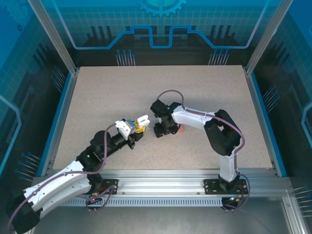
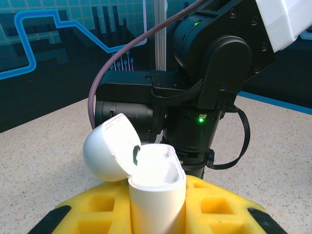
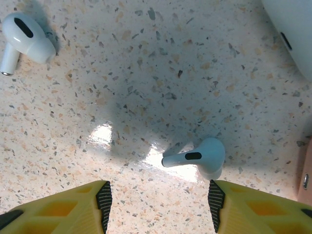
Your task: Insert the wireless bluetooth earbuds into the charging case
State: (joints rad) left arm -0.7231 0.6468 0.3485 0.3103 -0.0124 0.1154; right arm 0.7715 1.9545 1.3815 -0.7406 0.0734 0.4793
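Note:
My left gripper (image 1: 138, 126) (image 2: 157, 204) is shut on a white charging case (image 2: 156, 190) (image 1: 143, 119), held upright off the table with its lid (image 2: 105, 153) flipped open to the left. My right gripper (image 1: 163, 130) (image 3: 158, 200) points straight down at the table and stands open, with nothing between its yellow fingers (image 3: 78, 207). A white earbud (image 3: 197, 157) lies flat on the table just beyond the right fingertip, stem pointing left. A second white earbud (image 3: 27, 36) lies at the upper left of the right wrist view.
A rounded white case (image 3: 295, 29) shows at the upper right of the right wrist view, and a pink object (image 3: 307, 178) (image 1: 181, 129) at its right edge. The right arm's wrist (image 2: 214, 73) stands close behind the held case. Blue-edged walls (image 1: 66, 105) ring the speckled table.

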